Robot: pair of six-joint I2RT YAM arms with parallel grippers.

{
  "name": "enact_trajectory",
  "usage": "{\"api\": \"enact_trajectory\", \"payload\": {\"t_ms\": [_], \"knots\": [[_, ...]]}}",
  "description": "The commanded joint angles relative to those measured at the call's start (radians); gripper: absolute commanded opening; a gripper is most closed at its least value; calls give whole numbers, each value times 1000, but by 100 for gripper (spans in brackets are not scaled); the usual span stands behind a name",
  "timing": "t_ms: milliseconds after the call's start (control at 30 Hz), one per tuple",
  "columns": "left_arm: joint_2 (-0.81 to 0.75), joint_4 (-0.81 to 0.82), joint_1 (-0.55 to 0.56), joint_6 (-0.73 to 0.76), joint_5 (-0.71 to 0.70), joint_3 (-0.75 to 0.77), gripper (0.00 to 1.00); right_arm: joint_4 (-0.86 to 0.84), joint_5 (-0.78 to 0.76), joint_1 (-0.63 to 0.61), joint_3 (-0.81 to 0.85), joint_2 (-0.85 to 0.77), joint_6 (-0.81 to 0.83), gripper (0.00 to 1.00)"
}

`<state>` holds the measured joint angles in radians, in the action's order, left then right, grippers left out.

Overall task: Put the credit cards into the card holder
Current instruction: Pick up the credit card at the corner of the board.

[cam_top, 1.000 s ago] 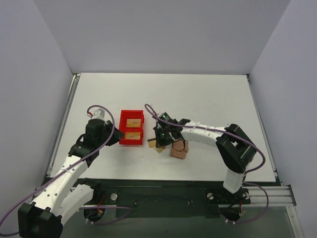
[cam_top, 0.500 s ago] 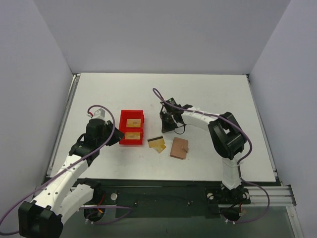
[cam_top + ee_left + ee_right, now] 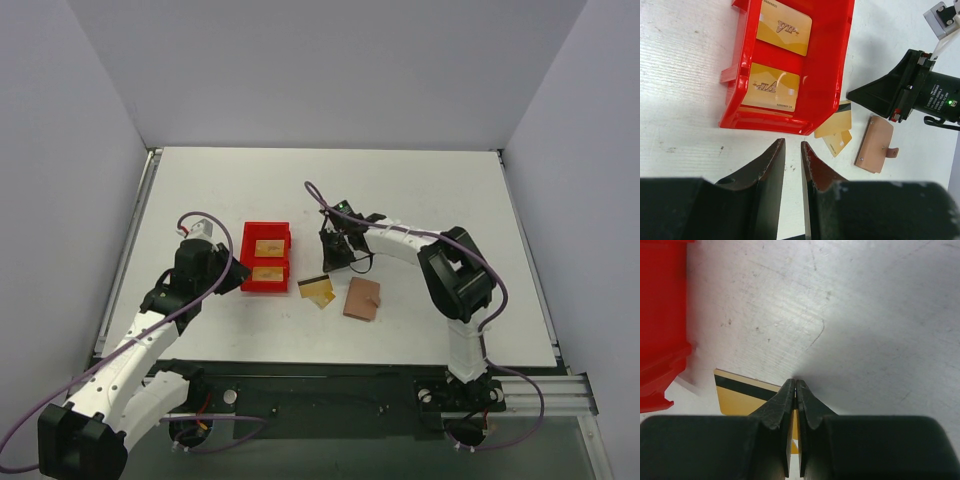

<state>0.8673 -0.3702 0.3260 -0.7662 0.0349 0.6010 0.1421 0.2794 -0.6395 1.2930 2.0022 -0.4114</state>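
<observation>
Two gold credit cards [image 3: 317, 289] lie overlapped on the table, one showing its dark stripe [image 3: 742, 392]. Just right of them lies the card holder [image 3: 361, 298], a folded brown wallet with its clasp tab out [image 3: 874, 151]. Two more cards [image 3: 784, 27] [image 3: 772, 87] lie in the red bin [image 3: 266, 226]. My right gripper [image 3: 333, 256] [image 3: 795, 384] is shut on nothing and hovers just behind the loose cards. My left gripper [image 3: 240, 275] [image 3: 792, 145] sits at the bin's near left corner, its jaws a narrow gap apart with nothing between.
The red bin [image 3: 825, 75] stands left of the loose cards, its wall close to them [image 3: 662, 315]. The right arm's cable loops above the table behind the wallet.
The right gripper has pulled back from over the loose cards and the wallet toward the far side, leaving both uncovered on the table. The left arm has not moved.
</observation>
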Motion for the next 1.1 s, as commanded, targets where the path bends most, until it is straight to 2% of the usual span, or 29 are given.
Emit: {"api": "enact_trajectory", "payload": {"t_ms": [0, 567, 1067], "knots": [[-1, 39, 2, -2, 2, 13, 29, 67, 4, -51, -50, -17, 16, 2], [1, 48, 2, -5, 11, 8, 29, 71, 1, -195, -164, -59, -27, 2], [-17, 47, 2, -13, 11, -20, 29, -2, 43, -334, -222, -75, -52, 3]]}}
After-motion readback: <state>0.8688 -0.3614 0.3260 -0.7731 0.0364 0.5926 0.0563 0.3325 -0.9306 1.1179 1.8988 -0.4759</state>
